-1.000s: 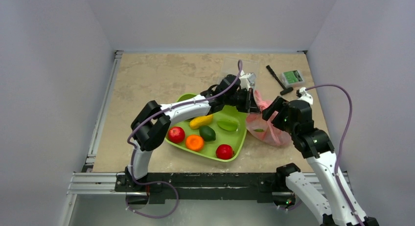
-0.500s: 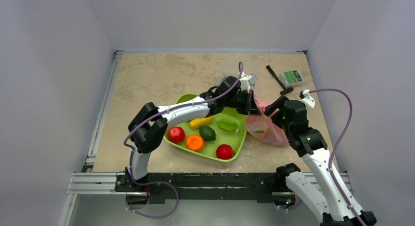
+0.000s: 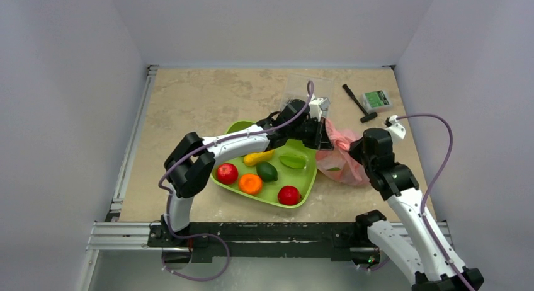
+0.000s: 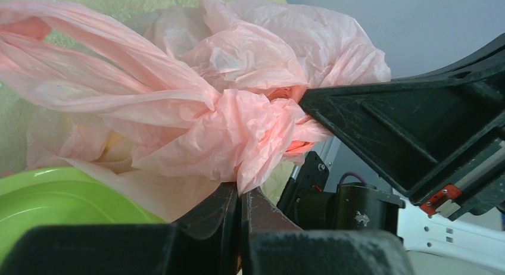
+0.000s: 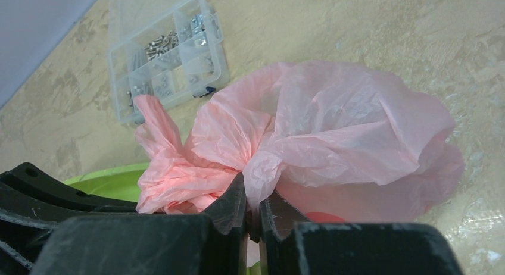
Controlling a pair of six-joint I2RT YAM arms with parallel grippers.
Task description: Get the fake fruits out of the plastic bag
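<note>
I am watching my right claw (image 5: 253, 212) finish its move: a second ago it was spread wide just short of the plastic bag (image 5: 333, 126), and now it is pressed together, pinching a gathered fold of the pink film. My left claw (image 4: 240, 197) is staying clamped on another bunch of the same bag, on the side toward the green tray (image 3: 308, 177). The bag is lying on the bench (image 3: 208, 102), touching the tray's right edge, with the clear parts box (image 5: 167, 55) behind it. The fake fruits (image 3: 334, 169) are lying in plain view in the tray, with only a green patch showing through the film, so I am judging that the bag is not empty. With both claws holding the bag, I am getting set to let go with the left.
</note>
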